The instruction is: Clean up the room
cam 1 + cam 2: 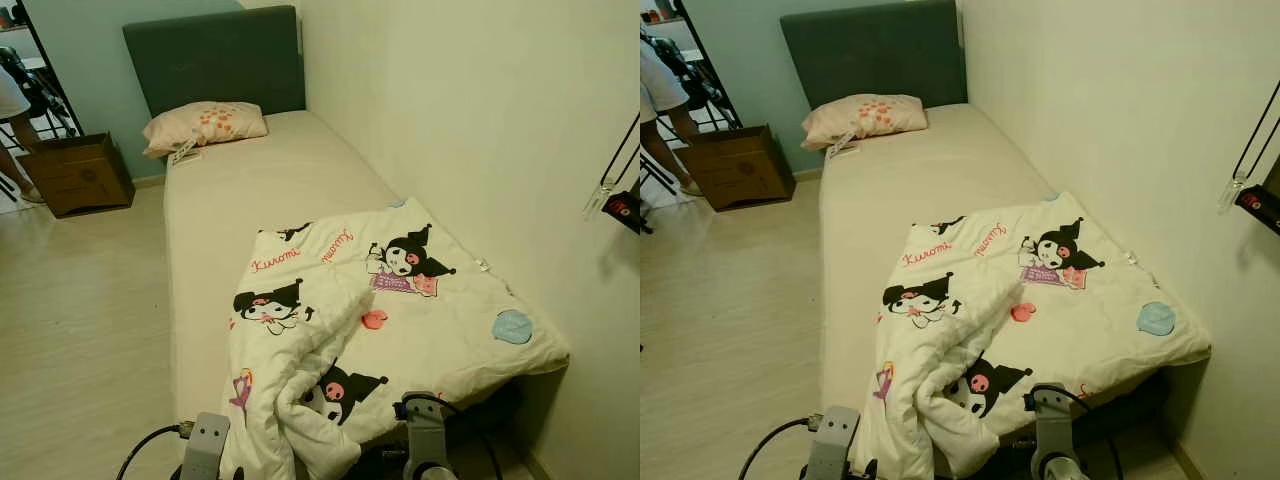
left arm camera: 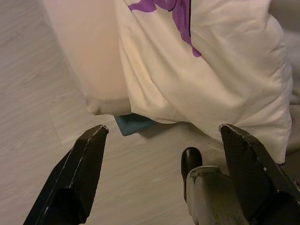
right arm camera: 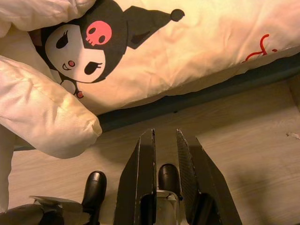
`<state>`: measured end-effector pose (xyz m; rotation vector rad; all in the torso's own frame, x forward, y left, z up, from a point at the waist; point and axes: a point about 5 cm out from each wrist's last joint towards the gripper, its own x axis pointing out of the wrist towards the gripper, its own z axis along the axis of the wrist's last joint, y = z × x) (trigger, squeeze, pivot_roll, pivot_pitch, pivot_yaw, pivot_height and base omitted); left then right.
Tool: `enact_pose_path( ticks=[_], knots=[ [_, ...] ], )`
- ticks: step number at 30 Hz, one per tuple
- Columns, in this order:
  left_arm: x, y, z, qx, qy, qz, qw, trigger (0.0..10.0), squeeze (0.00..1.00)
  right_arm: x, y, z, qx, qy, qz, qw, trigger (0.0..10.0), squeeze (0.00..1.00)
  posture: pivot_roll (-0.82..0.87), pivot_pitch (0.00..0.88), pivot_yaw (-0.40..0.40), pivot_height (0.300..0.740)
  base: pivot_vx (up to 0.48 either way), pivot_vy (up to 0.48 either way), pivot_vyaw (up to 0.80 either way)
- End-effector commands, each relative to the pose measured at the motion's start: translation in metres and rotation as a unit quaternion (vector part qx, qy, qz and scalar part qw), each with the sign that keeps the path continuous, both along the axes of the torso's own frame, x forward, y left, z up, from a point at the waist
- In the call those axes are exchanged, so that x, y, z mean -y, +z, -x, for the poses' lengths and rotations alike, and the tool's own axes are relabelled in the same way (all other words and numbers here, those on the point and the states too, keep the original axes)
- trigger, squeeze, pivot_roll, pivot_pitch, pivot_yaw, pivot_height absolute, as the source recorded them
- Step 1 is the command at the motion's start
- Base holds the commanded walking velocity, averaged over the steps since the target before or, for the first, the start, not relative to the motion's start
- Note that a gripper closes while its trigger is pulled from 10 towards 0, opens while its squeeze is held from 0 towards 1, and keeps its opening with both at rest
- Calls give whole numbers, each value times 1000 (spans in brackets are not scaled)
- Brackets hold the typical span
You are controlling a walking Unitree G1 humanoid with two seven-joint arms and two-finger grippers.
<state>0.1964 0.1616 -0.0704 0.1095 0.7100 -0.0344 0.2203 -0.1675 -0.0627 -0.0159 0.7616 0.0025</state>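
Observation:
A white quilt [image 1: 380, 320] printed with black cartoon figures lies crumpled across the foot of a narrow bed [image 1: 260, 190] with a cream sheet. One bunched corner [image 2: 206, 70] hangs over the bed's end. A pink-patterned pillow [image 1: 205, 125] rests against the teal headboard [image 1: 220, 60]. Both silver forearms [image 1: 205, 445] [image 1: 425, 440] are low in front of the bed's foot. My left gripper [image 2: 164, 129] is open above the floor, just below the hanging quilt corner. My right gripper [image 3: 165, 133] is partly open and empty, pointing at the floor under the quilt's edge [image 3: 154, 61].
A wall runs along the bed's right side, with a black hanger [image 1: 620, 190] on it. A brown box [image 1: 75, 175] stands left of the headboard, and a person [image 1: 12, 100] stands beyond it. Pale wood floor [image 1: 80, 320] lies open on the left. Something teal [image 2: 133, 124] peeks from under the bed.

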Motion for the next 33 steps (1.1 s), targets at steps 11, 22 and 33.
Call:
enact_pose_path(
  ticks=[11,22,33],
  knots=[
    [-5,-3,5,-12,2,-4,1000,10000,0,-3,-4,5,-12,-1,-4,1000,10000,0,-46,74,40,740,0,0,0],
    [-2,-2,4,-7,-3,7,1000,10000,0,-3,-4,5,-12,0,-4,1000,10000,0,-46,74,40,740,0,0,0],
    [-2,-2,4,-4,0,0,1000,10000,0,-2,-2,3,-5,6,1,1000,10000,0,-47,74,39,740,0,0,0]
  ],
)
